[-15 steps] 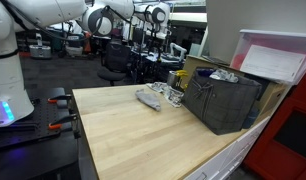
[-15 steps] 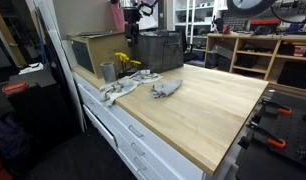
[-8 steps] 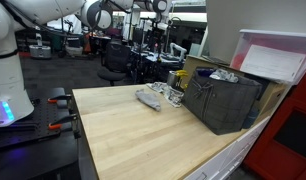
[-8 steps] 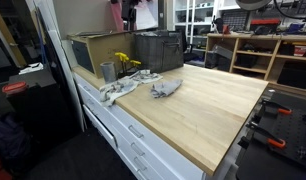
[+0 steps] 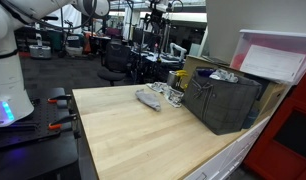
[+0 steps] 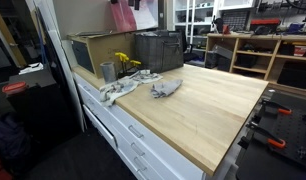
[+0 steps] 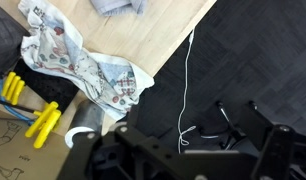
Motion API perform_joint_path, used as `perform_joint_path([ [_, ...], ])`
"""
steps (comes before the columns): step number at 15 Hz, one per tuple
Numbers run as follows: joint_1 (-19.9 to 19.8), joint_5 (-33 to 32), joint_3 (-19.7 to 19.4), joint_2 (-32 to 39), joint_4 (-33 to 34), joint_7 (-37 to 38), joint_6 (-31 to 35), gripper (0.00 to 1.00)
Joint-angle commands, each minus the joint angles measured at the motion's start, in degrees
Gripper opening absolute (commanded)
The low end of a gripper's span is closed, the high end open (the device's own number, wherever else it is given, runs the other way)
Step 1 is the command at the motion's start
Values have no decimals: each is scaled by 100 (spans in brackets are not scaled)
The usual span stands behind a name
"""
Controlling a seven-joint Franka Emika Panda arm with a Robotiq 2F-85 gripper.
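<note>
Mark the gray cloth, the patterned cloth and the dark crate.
gray cloth (image 6: 165, 88): in an exterior view, middle of the crumpled heap.
patterned cloth (image 7: 85, 66): wrist view, middle of the printed fabric.
dark crate (image 5: 225, 104): in an exterior view, side wall facing the camera.

A: Exterior views, placed where?
B: Both off separate corners of the wooden table (image 5: 143, 135), slightly above its top, facing across it from mid distance. Shared between them: grey cloth (image 5: 148, 99) and dark crate (image 5: 225, 100).
A: And the wrist view?
B: High over the table's edge, facing straight down; same grey cloth, plus patterned cloth (image 7: 78, 60).
</note>
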Motion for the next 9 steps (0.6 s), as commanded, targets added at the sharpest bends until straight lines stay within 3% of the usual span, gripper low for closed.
perform_joint_path([
  [1, -118, 208, 37, -534, -161, 426, -829, 100],
  [9, -483, 1070, 278, -1275, -82, 1561, -2055, 100],
])
